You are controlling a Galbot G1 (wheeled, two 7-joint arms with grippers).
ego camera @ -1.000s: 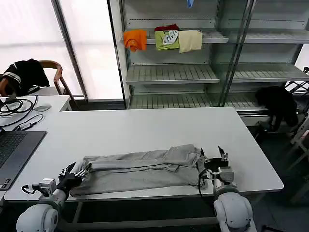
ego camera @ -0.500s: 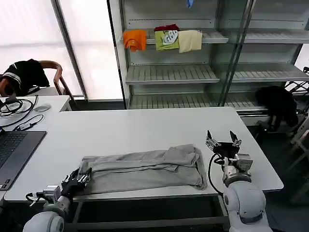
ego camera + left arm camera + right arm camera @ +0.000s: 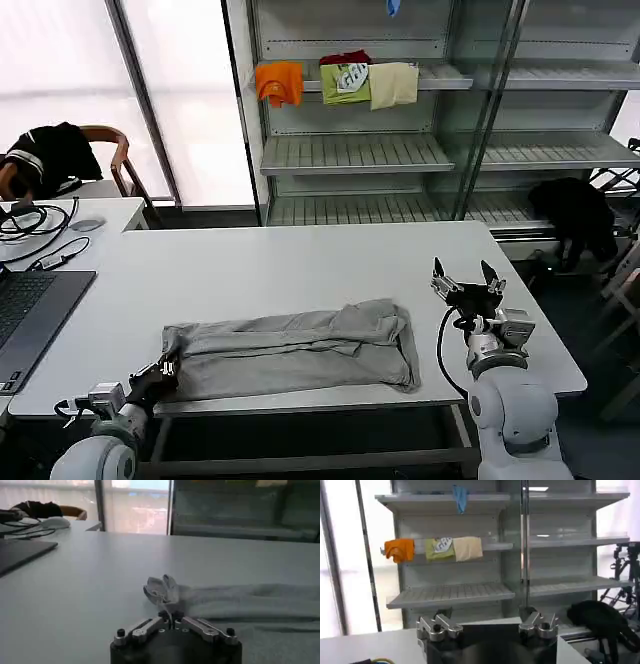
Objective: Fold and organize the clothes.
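Observation:
The clothes, a light grey shirt (image 3: 295,350), lie folded into a long band across the near part of the white table (image 3: 300,265). My left gripper (image 3: 162,374) sits at the band's left end near the front edge, shut on a bunched bit of the cloth. In the left wrist view the jaws (image 3: 170,618) pinch that bunched edge and the shirt (image 3: 240,602) stretches away behind it. My right gripper (image 3: 467,286) hangs open above the table, to the right of the shirt and apart from it. Its fingers (image 3: 434,626) stand wide with nothing between them.
A laptop (image 3: 30,310) and cables (image 3: 30,225) lie at the table's left. Behind stands a shelf unit (image 3: 355,150) with orange (image 3: 279,82), green (image 3: 345,82) and cream (image 3: 394,84) folded garments. Black garments hang on a chair (image 3: 50,155) and at right (image 3: 575,210).
My right gripper has left the shirt's right end and risen up and to the right. The left gripper has drawn slightly toward the front edge at the shirt's left end.

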